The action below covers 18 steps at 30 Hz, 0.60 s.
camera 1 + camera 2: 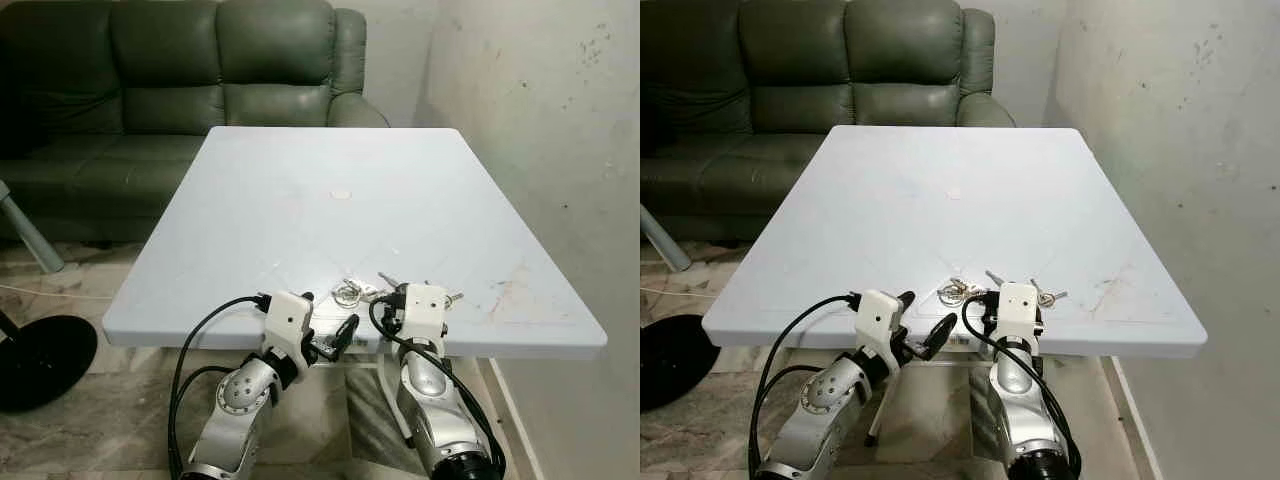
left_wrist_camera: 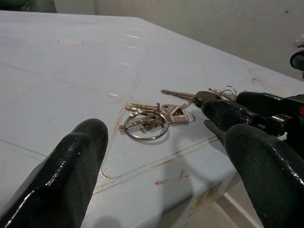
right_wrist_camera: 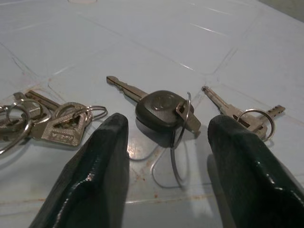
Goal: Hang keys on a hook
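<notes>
While both claws gape, right claw (image 3: 166,156) straddles black-headed key (image 3: 159,111) beside key bunch (image 2: 149,118).

No lettering is legible; the barcode sticker (image 2: 205,202) on the table's (image 1: 300,190) edge is unreadable.

Your head cameras look forward and down over the desk (image 1: 300,200) toward the sofa (image 1: 180,70). Each wrist camera sits low and close, sighting along its fingers; both share the keys (image 2: 152,118) by the near edge.
</notes>
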Motion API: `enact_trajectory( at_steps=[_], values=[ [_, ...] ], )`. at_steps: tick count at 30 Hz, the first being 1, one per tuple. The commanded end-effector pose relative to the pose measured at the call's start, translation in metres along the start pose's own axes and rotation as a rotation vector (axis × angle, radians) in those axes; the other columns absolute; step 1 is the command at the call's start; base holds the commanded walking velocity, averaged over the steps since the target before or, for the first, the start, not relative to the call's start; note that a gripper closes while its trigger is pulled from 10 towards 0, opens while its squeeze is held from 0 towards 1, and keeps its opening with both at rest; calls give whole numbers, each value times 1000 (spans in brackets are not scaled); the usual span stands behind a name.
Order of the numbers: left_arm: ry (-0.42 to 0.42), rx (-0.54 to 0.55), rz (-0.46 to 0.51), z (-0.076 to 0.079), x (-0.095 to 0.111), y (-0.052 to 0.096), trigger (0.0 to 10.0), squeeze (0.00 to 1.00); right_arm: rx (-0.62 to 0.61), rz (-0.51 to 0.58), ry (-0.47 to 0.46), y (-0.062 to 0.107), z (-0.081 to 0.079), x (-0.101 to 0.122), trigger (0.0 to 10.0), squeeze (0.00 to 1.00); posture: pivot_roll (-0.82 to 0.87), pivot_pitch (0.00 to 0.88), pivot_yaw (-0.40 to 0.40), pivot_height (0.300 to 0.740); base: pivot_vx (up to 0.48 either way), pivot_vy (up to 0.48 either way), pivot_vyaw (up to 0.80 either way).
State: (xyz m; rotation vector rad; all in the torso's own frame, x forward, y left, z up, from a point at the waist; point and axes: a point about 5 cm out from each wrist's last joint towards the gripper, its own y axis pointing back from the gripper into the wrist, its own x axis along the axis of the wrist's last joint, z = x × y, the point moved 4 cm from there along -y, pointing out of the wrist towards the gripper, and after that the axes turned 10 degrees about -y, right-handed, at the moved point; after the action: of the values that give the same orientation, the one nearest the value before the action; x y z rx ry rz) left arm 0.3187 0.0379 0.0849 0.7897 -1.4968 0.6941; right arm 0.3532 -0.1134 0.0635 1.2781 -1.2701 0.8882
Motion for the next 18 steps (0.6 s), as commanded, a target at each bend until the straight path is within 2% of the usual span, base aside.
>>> enact_trajectory(
  at_steps=[1, 18],
  values=[
    [-2, -9, 4, 2, 3, -1, 10000, 0, 9, 7, -2, 0, -2, 2, 0, 0, -10, 30, -9, 740, 0, 0, 0],
    [-1, -20, 8, 5, 4, -3, 10000, 0, 16, 29, 1, 0, -3, 6, 0, 0, -12, 14, -10, 740, 0, 0, 0]
  ],
)
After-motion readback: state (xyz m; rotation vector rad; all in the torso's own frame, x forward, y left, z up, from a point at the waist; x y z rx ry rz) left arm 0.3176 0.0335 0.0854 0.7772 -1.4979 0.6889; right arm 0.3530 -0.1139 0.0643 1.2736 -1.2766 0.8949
